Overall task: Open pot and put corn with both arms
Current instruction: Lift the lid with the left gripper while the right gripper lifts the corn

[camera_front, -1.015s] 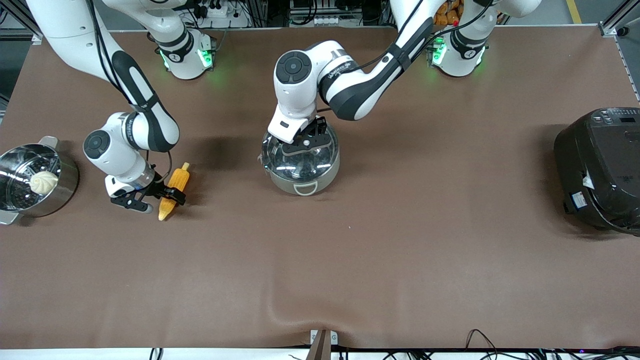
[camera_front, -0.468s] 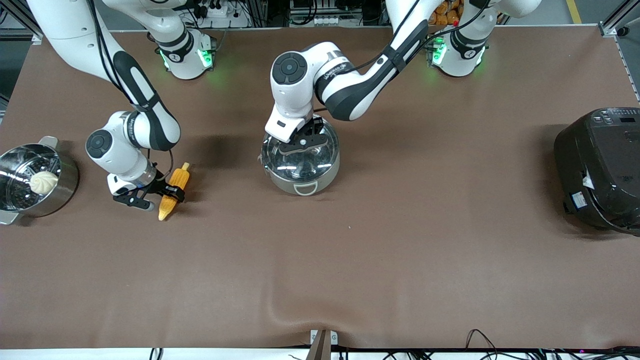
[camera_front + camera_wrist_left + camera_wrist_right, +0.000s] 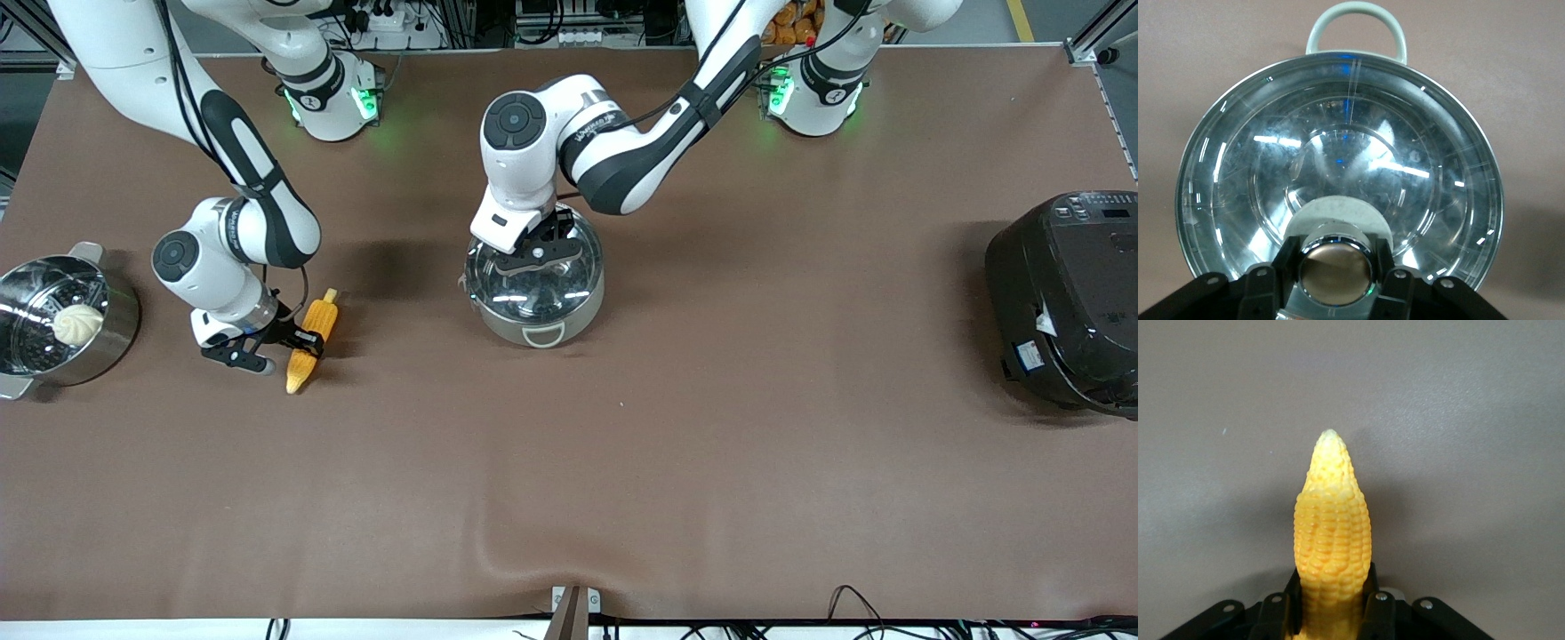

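One corn cob lies on the brown bench toward the right arm's end, tapered tip nearest the front camera, its middle covered by the right gripper, whose jaws pinch its sides. One steel pot stands mid-bench slightly farther back, glass lid on, only one grey loop handle showing; the left gripper pinches the lid knob. One steamer pot with one white bun and one black rice cooker are cut off at the bench ends.
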Available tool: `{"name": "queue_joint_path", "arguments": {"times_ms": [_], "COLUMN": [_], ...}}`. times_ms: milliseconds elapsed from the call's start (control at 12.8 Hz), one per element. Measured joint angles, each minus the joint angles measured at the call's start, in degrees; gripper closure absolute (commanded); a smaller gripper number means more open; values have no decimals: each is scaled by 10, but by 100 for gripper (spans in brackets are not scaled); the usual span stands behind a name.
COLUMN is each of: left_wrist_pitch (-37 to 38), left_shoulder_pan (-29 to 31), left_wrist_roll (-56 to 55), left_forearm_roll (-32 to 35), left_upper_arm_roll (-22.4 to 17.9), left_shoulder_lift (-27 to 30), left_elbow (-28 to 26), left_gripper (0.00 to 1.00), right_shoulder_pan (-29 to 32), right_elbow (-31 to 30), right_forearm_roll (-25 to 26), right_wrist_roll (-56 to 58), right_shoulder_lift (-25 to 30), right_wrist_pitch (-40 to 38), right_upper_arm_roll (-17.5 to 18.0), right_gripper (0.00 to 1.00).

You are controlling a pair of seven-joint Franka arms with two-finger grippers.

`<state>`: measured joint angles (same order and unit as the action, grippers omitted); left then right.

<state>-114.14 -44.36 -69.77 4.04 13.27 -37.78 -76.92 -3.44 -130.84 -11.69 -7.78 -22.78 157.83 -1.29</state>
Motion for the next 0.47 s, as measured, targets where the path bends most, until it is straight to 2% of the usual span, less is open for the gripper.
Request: {"name": "queue_joint_path", "arguments": {"times_ms": [234,468], "left_wrist_pitch": [18,70], "left_shoulder_pan": [0,9], "left_wrist_roll": [0,0], "left_forearm_roll": [0,0], "left_upper_arm_roll": [2,0], "left_shoulder_lift": [13,62], "left_elbow": [6,11], "left_gripper": [100,100], "right_shoulder_pan": [-1,-1], "right_elbow": [27,84], "right_forearm_roll": [-4,-4], "right_wrist_roll": [-12,-17], "right_shoulder_lift": [25,71], "right_wrist_pitch": [-77,-211], "right_upper_arm_roll": [4,10], "right_gripper": [79,77]}}
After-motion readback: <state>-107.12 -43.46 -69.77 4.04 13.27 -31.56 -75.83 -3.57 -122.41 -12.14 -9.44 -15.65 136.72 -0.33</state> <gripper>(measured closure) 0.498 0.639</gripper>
